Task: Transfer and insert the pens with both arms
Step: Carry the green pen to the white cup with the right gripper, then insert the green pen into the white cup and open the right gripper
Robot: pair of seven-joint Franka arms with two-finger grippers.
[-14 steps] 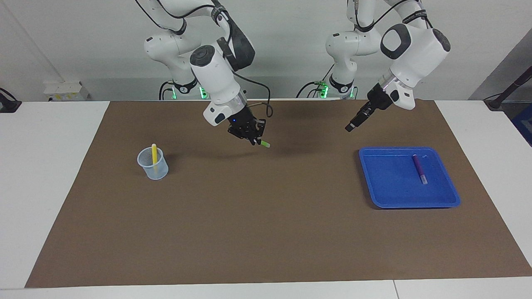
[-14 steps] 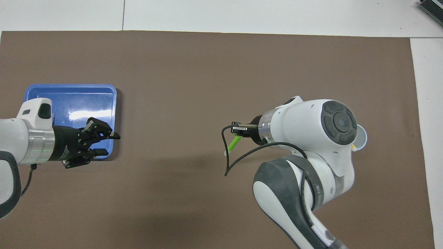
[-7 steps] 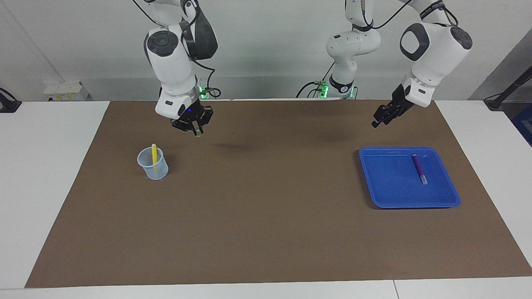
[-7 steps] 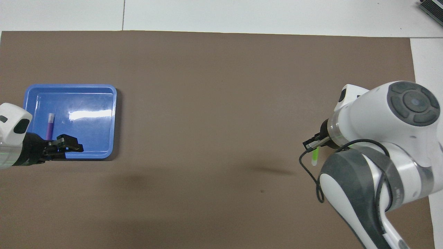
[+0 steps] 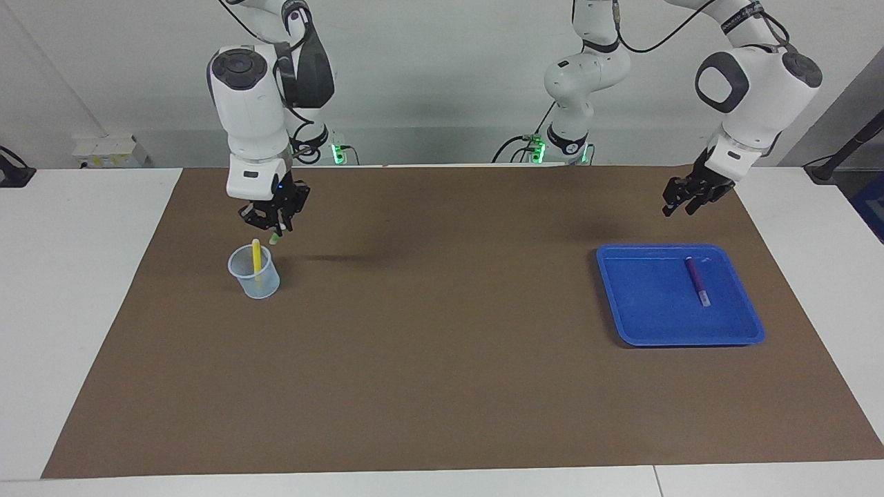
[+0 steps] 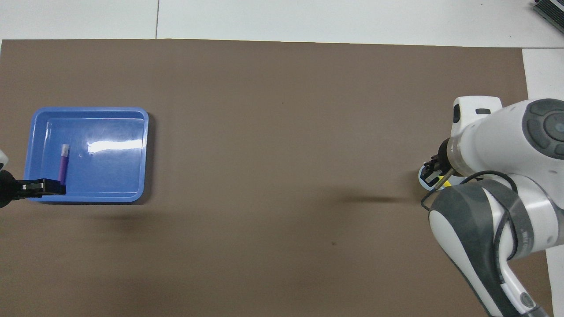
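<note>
My right gripper [image 5: 276, 228] is shut on the green pen [image 5: 274, 238]. It holds the pen nearly upright, pale end down, just above the rim of a clear plastic cup [image 5: 264, 284] at the right arm's end of the table. The yellow pen [image 5: 256, 254] stands in that cup. In the overhead view the right gripper [image 6: 434, 174] and arm cover most of the cup, and the green pen is hidden. The purple pen [image 5: 696, 279] lies in the blue tray [image 5: 680, 340]. My left gripper [image 5: 678, 209] is open and empty, over the mat just on the robots' side of the tray.
A brown mat [image 5: 442, 359] covers most of the white table. The tray [image 6: 145, 154] sits at the left arm's end, with the purple pen [image 6: 64, 164] in it and the left gripper [image 6: 42, 187] at its near edge. Two small arm bases with green lights [image 5: 335, 153] stand at the robots' end.
My right gripper has carried the green pen from the middle of the mat to just above the cup. My left gripper has drawn back toward the left arm's end.
</note>
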